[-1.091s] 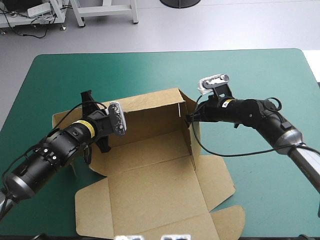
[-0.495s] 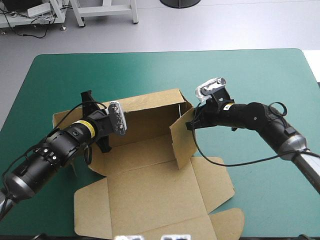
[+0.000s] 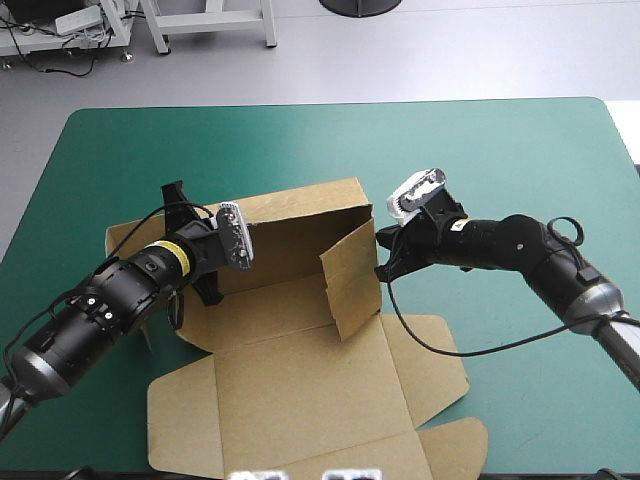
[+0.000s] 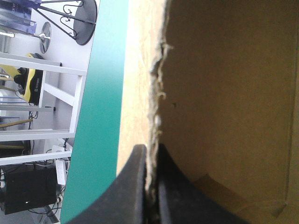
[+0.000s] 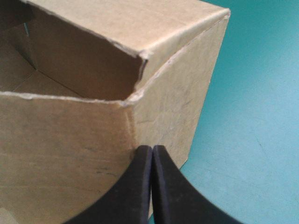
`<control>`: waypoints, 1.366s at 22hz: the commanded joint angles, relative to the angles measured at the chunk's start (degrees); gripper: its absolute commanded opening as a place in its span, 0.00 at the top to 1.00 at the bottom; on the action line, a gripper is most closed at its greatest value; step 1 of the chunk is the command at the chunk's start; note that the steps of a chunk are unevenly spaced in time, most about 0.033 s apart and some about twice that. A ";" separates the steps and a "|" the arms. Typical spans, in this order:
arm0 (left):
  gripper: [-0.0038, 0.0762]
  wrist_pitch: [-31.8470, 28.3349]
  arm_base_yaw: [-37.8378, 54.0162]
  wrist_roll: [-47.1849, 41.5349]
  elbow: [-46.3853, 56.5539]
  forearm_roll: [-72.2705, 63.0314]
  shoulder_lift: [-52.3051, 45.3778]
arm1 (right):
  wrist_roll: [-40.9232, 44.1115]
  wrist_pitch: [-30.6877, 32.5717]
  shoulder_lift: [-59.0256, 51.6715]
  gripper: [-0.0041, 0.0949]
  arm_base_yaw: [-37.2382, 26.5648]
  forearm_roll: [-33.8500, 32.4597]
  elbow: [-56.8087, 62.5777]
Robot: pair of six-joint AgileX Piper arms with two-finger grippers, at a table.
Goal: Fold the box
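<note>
Swung inward since earlier: right wall (image 3: 350, 275) of brown cardboard box (image 3: 300, 390), mid-table. Left black-finned gripper (image 4: 150, 154) clamps the top edge of the box's back side; right black-finned gripper (image 5: 152, 148), fingers together, pushes that right wall. Risk: tip slips off the corner, wall springs back outward.

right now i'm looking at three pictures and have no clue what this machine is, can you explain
It is a robot with two arms at a table with a teal-green cover. The wide picture looks down from above and behind; the other two come from a camera on each wrist. On the table lies a brown box, a cut board sheet partly folded, lid flat. The left gripper is shut on an edge of it. The right gripper, shut, rests against the outside of the side wall, which stands angled inward.
</note>
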 commanded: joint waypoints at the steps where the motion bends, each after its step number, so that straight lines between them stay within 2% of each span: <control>1: 0.96 -0.11 -0.37 -1.35 -0.82 -1.91 -0.67 | -2.48 1.12 -2.76 0.96 -0.18 1.95 -1.33; 5: 0.96 -0.11 -0.37 -1.35 -0.82 -1.91 -0.45 | -5.27 3.76 -2.88 0.92 -0.18 1.95 -1.43; 7: 0.96 -0.11 -0.37 -1.35 -0.82 -1.91 -0.30 | -5.90 3.97 -2.88 0.84 -0.18 1.52 -1.43; 9: 0.96 -0.11 -0.37 -1.35 -0.82 -1.91 -0.30 | -5.90 3.23 -2.88 0.73 -0.18 0.57 -1.43; 10: 0.96 -0.11 -0.37 -1.35 -0.82 -1.91 -0.30 | -5.90 2.91 -2.88 0.62 -0.18 0.57 -1.43; 11: 0.96 -0.11 -0.37 -1.35 -0.82 -1.91 -0.30 | -5.90 2.77 -2.88 0.55 -0.18 0.57 -1.43; 14: 0.96 -0.11 -0.37 -1.40 -0.82 -1.91 -0.30 | -5.90 1.06 -2.88 0.37 -0.18 0.57 -1.43; 15: 0.96 -0.11 -0.37 -1.40 -0.82 -1.91 -0.30 | -5.90 0.61 -2.88 0.35 -0.18 0.57 -1.43; 20: 0.96 -0.11 -0.37 -1.40 -0.82 -1.91 -0.30 | -10.28 -2.59 -1.02 0.34 -0.18 4.24 -1.43; 24: 0.96 0.02 -0.37 -1.49 -0.82 -1.91 -0.30 | -14.43 -0.98 2.04 0.34 -0.08 9.20 -1.43; 30: 0.96 0.24 -0.37 -2.27 -0.82 -0.60 -0.30 | -17.53 -2.63 2.69 0.34 -0.08 10.32 -2.44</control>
